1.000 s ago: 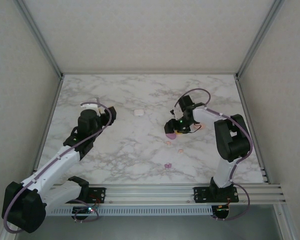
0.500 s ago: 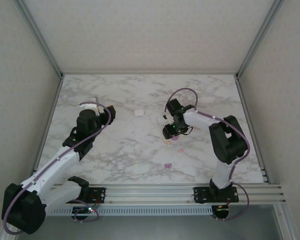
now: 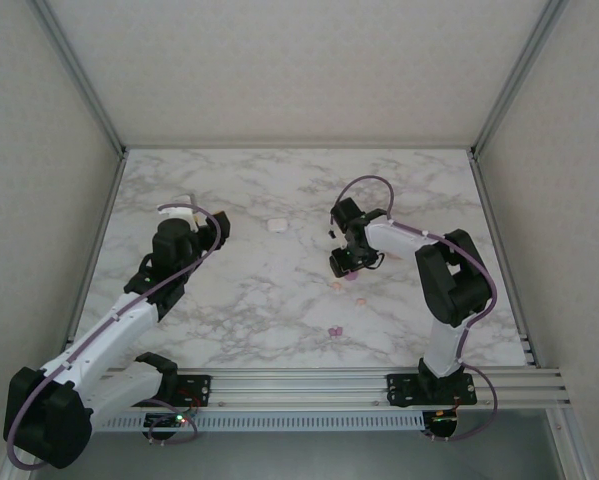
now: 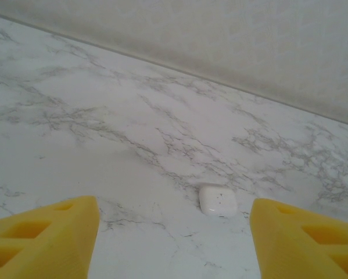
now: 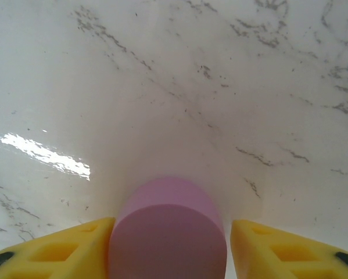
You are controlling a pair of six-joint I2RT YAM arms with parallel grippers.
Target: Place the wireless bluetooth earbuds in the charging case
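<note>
A purple pebble-shaped charging case [image 5: 168, 238] sits on the marble between my right gripper's [image 5: 172, 224] yellow fingers. The left finger [image 5: 75, 247] touches it and the right finger [image 5: 278, 247] stands a narrow gap off it. In the top view this gripper [image 3: 342, 264] is at the table's middle right, with the case [image 3: 352, 276] poking out beneath it. A peach earbud [image 3: 336, 286] lies just in front of it and a purple earbud [image 3: 333, 330] lies nearer the base rail. My left gripper [image 4: 174, 203] hangs open and holds nothing.
A white closed case [image 4: 217, 200] lies on the table ahead of the left gripper, a little right of its centre line; from above the white case [image 3: 275, 225] sits mid-table. The back wall [image 4: 220, 40] rises beyond it.
My right gripper has slid left and down over the purple case and its jaws have narrowed round it. The left arm has not moved.
</note>
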